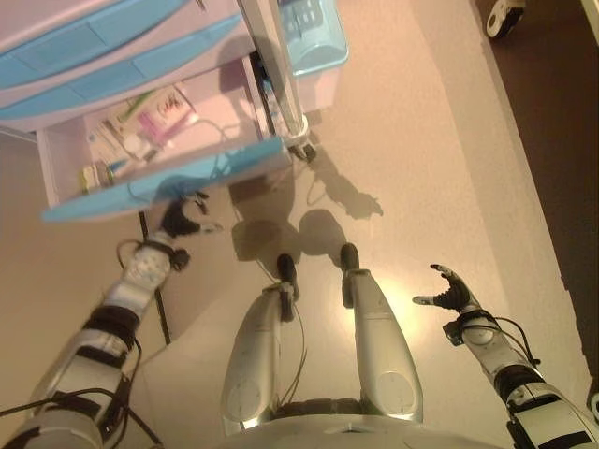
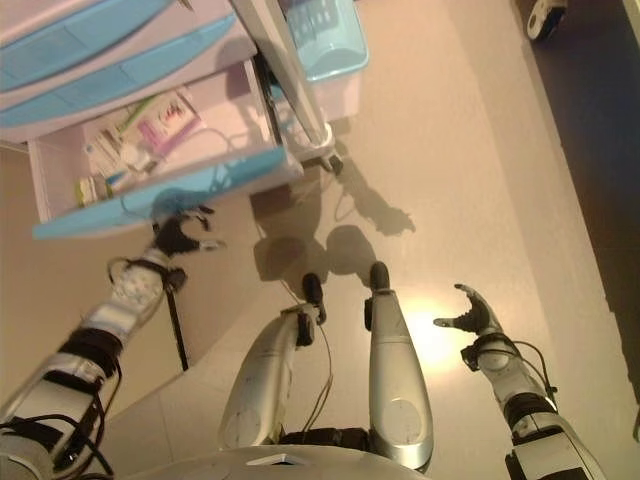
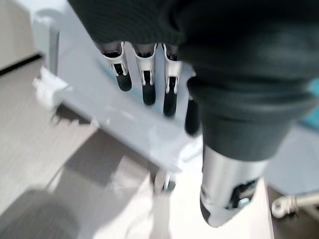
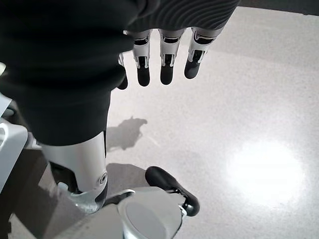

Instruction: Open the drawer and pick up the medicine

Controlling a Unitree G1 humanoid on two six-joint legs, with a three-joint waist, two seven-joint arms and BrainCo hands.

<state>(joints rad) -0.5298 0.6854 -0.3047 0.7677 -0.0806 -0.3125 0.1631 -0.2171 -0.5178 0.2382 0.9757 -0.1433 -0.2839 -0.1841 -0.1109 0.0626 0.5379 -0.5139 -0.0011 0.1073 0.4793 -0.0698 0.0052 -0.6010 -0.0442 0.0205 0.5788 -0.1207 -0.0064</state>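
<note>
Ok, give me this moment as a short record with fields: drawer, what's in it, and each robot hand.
drawer: pulled open, lowest of the blue-fronted drawers in the cabinet
contents: several small medicine packs lying inside, none lifted
left robot hand: just below the drawer's blue front, fingers relaxed, holding nothing
right robot hand: apart, out over the floor, open and empty
task stage: drawer open, medicine not yet picked up
</note>
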